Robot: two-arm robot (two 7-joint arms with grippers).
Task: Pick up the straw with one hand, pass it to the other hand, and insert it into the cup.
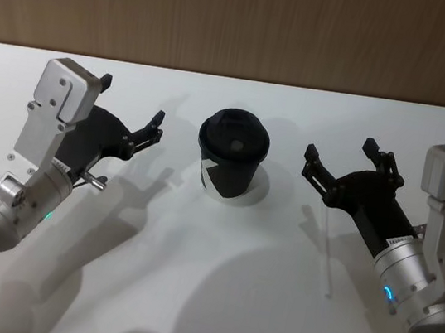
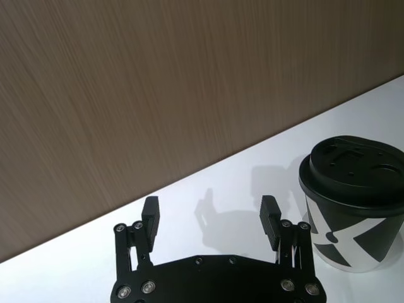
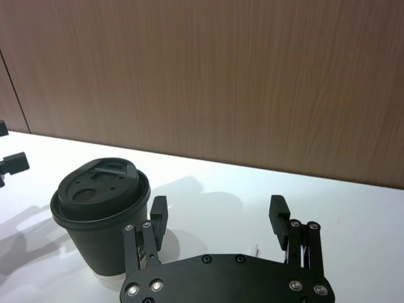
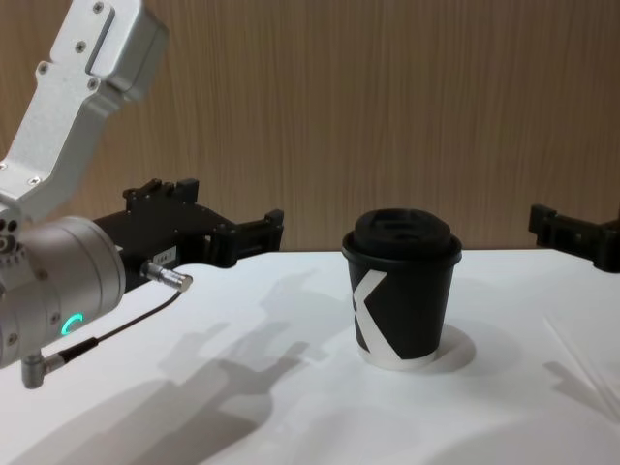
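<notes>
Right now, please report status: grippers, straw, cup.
Left gripper open, left of cup. Right gripper open, beside straw. Straw flat on table, untouched. Cup lidded.

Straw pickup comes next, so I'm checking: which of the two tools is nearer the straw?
The right tool, open; the straw lies just beside it, right of the cup. The left tool, also open, hangs on the cup's other side.

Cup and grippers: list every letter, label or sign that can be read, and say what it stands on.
"K": white mark on the side of the cup.
Raised marks on the cup's lid: not readable.
Small label on the left gripper: too small to read.
Small label on the right gripper: too small to read.
</notes>
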